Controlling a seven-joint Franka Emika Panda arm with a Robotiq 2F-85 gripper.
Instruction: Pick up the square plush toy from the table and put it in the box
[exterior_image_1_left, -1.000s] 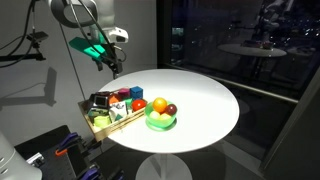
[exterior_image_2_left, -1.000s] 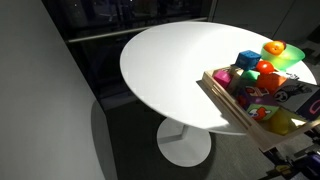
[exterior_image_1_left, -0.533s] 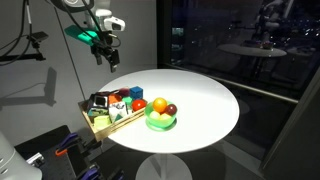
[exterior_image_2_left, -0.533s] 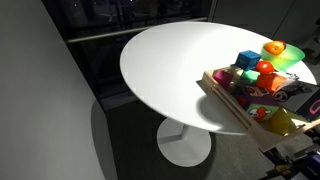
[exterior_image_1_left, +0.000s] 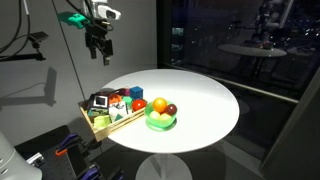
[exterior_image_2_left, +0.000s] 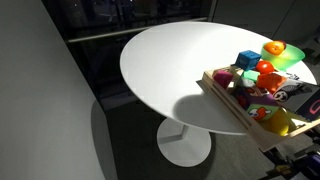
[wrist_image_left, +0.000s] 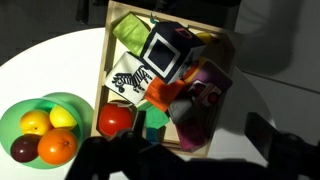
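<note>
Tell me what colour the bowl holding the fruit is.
The bowl is bright green; the wrist view shows it best.

Toy-filled box (wrist_image_left: 101, 80), green fruit bowl (wrist_image_left: 10, 128)

White table (exterior_image_1_left: 200, 100), light-wood box (wrist_image_left: 101, 70), black-and-white square plush toy (wrist_image_left: 163, 52) (bowl (wrist_image_left: 80, 102) green)

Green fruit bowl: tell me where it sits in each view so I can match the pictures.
In an exterior view: the green bowl sits just below the picture's centre, right of the box.
In an exterior view: at the upper right edge, beyond the box.
Wrist view: lower left, left of the box.
Shared landmark: the box next to the bowl.
</note>
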